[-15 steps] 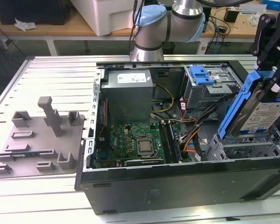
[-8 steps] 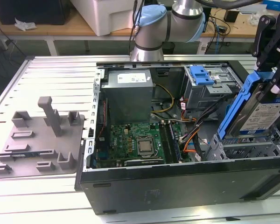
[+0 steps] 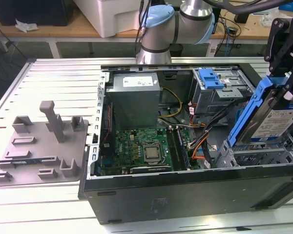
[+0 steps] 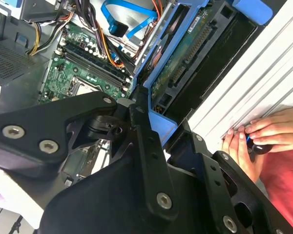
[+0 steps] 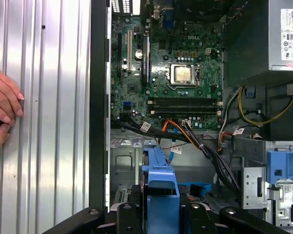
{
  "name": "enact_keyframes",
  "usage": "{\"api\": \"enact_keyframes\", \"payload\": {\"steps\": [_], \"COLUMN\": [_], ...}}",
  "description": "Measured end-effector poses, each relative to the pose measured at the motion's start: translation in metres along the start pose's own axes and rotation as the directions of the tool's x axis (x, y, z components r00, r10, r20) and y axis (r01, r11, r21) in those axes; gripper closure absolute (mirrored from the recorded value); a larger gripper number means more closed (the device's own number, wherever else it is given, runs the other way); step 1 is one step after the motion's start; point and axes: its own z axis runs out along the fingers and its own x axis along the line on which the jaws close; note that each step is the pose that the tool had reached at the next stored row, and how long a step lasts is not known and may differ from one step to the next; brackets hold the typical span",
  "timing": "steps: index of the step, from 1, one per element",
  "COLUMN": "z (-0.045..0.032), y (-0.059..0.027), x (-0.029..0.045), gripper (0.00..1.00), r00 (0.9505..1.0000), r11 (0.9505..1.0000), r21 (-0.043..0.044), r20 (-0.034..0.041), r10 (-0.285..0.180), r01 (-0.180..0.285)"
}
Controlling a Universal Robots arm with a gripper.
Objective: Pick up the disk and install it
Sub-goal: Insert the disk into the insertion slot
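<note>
In the exterior view the disk (image 3: 276,119), a silver drive with a blue-and-white label in a blue rail frame, stands tilted on edge over the metal drive cage (image 3: 256,155) at the right of the open computer case (image 3: 185,187). My gripper (image 3: 283,85) is shut on it from above, its black fingers (image 3: 279,53) clamping the frame. The second wrist view shows the disk's green circuit-board underside (image 4: 185,53) between my fingers (image 4: 142,127). Looking down in the first wrist view, the blue frame edge (image 5: 161,178) sits in my gripper (image 5: 161,214) above the bay (image 5: 129,163).
Inside the case lie the motherboard (image 3: 141,148), a grey power supply box (image 3: 136,100), cable bundles (image 3: 205,134) and a bare blue bracket (image 3: 211,78). A grey fixture plate (image 3: 39,148) lies at the exterior view's left. A person's hands (image 5: 2,114) rest on the ribbed table (image 5: 53,122) beside the case.
</note>
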Motion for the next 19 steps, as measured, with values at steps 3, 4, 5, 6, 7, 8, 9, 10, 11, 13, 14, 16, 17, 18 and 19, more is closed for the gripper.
{"api": "enact_keyframes", "payload": {"steps": [3, 4, 5, 6, 7, 8, 9, 10, 11, 13, 14, 16, 17, 18, 19], "z": [0.0014, 0.0017, 0.0020, 0.0025, 0.0030, 0.0035, 0.0040, 0.0043, 0.0046, 0.0053, 0.0057, 0.0063, 0.0067, 0.0070, 0.0074], "y": [0.0000, 0.0000, 0.0000, -0.0001, -0.0001, -0.0002, -0.0002, -0.0002, -0.0003, -0.0003, -0.0003, -0.0004, -0.0004, -0.0004, -0.0005], "x": [0.0003, 0.0004, 0.0005, 0.0006, 0.0008, 0.0010, 0.0012, 0.0013, 0.0015, 0.0018, 0.0019, 0.0023, 0.0024, 0.0026, 0.0028], "gripper": [0.63, 0.63, 0.63, 0.63, 0.63, 0.63, 0.63, 0.63, 0.63, 0.63, 0.63, 0.63, 0.63, 0.63, 0.63], "r00": [1.0000, 1.0000, 1.0000, 1.0000, 1.0000, 1.0000, 1.0000, 1.0000, 1.0000, 1.0000, 1.0000, 1.0000, 1.0000, 0.9999, 0.9999], "r11": [1.0000, 1.0000, 1.0000, 1.0000, 1.0000, 1.0000, 1.0000, 1.0000, 1.0000, 1.0000, 1.0000, 1.0000, 1.0000, 1.0000, 1.0000], "r21": [0.0001, 0.0001, 0.0001, 0.0001, 0.0001, 0.0002, 0.0002, 0.0002, 0.0002, 0.0002, 0.0003, 0.0003, 0.0003, 0.0003, 0.0003], "r20": [0.0013, 0.0017, 0.0022, 0.0031, 0.0041, 0.0050, 0.0056, 0.0060, 0.0065, 0.0076, 0.0080, 0.0089, 0.0095, 0.0100, 0.0106], "r10": [0.000, 0.000, 0.000, 0.000, 0.000, 0.001, 0.001, 0.001, 0.001, 0.001, 0.001, 0.001, 0.001, 0.001, 0.001], "r01": [0.000, 0.000, 0.000, 0.000, 0.000, -0.001, -0.001, -0.001, -0.001, -0.001, -0.001, -0.001, -0.001, -0.001, -0.001]}}
